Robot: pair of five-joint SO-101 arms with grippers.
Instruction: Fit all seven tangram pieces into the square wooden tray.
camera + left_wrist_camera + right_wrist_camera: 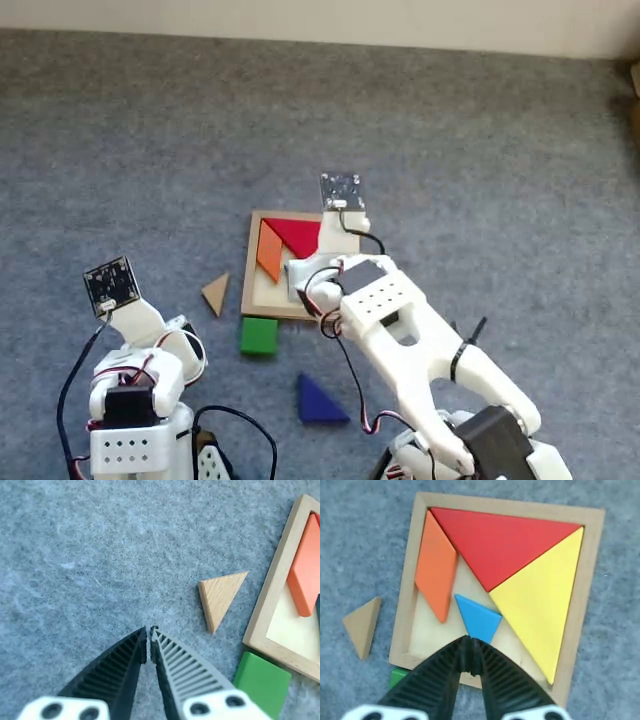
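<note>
Ground: grey carpet-like surface (pixel 480 150), short fuzzy nap, covers the whole table.

Right arm: white plastic, reaches over the tray's near side. Right gripper (pixel 470 641) has ribbed dark fingers pressed together on nothing, tips over the tray's floor, just beside a corner of the light blue triangle.

Left arm: folded near its base. Left gripper (pixel 149 630) is above bare carpet, near the wood triangle and apart from it. One black and one pale ribbed finger, pressed together.

Square wooden tray (pixel 505 502): pale wood, raised rim, smooth floor, mid-table.

Inside the tray:
- Red triangle (pixel 505 545), glossy. Long side along the far rim, apex pointing at the tray's centre.
- Yellow triangle (pixel 545 600), same size. Long side along the wall away from the wood triangle, apex also to the centre.
- Orange parallelogram (pixel 436 565). Long axis runs along the opposite wall.
- Light blue triangle (pixel 479 620), small, mid-floor, one corner aimed at the near rim.

Outside the tray:
- Dark blue triangle (pixel 318 400), well apart from the tray, by the right arm.
- Green square (pixel 259 335), just beside the tray's near-left corner.
- Wood triangle (pixel 220 596), unpainted and grainy, just left of the tray, long side facing it.
</note>
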